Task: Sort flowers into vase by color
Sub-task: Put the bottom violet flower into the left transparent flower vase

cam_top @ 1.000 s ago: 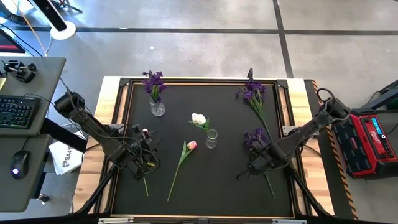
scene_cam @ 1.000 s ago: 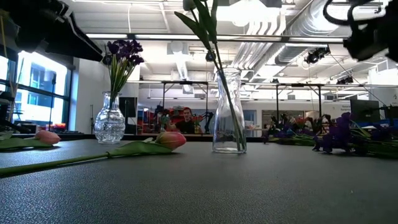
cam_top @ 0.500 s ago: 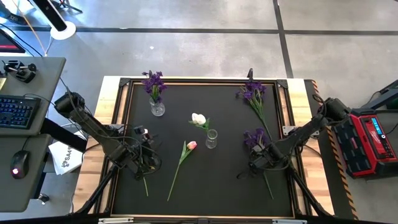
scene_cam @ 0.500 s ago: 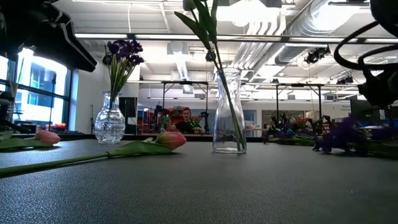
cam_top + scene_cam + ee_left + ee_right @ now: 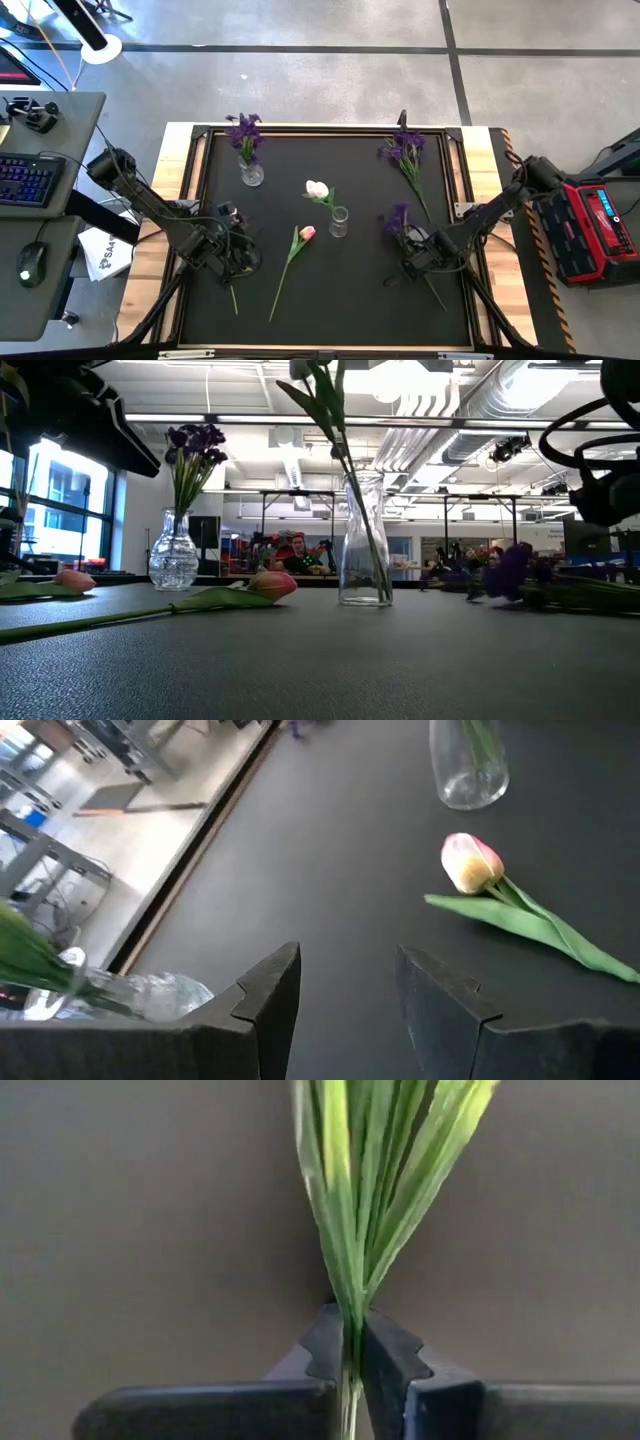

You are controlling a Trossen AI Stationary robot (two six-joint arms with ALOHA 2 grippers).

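Dark purple clustered flower [image 5: 399, 217] on green stem lies near table's right edge. Right gripper [image 5: 352, 1342] clamped on stem. Left gripper [image 5: 345, 982] apart, empty, near left edge. Risk: thin stem slipping or pivoting during lift.

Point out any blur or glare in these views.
Low view: the purple flower at right is smeared, bright ceiling lights glare overhead. Right wrist view: green stems between the shut right gripper look soft. High view: evenly lit, sharp.
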